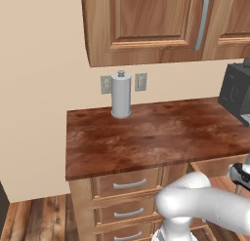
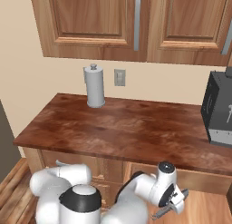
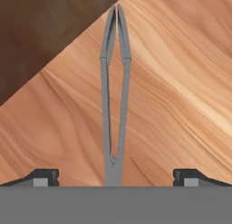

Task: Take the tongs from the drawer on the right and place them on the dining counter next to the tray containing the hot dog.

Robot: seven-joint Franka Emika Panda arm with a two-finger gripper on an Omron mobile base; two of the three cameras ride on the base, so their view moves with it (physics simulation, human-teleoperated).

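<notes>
- Looking along the hand, the tongs [image 3: 114,96] lie flat on the pale wood floor of the drawer [image 3: 172,105].
- The tongs are thin and grey. Their two long arms are joined at the end near the hand and come close together at the far tips.
- The gripper [image 3: 114,177] sits right over the joined end of the tongs. Its two dark fingertips [image 3: 45,177] stand wide apart, one on each side, and hold nothing.
- A dark brown area fills one corner past the drawer floor.
- From the right base camera, the gripper [image 2: 174,205] hangs low in front of the cabinet, under the worktop [image 2: 127,128].
- The worktop is shiny reddish-brown wood. Under it are three narrow drawer fronts [image 1: 129,184] with curved silver handles.
- One grey paper towel holder [image 1: 121,95] stands upright at the back of the worktop, near the wall.
- One dark box-like machine [image 2: 219,112] sits at the right end of the worktop.
- Two wall plates [image 1: 140,82] sit on the cream wall behind the holder.
- Brown wall cupboards [image 2: 136,23] with long silver handles hang above.
</notes>
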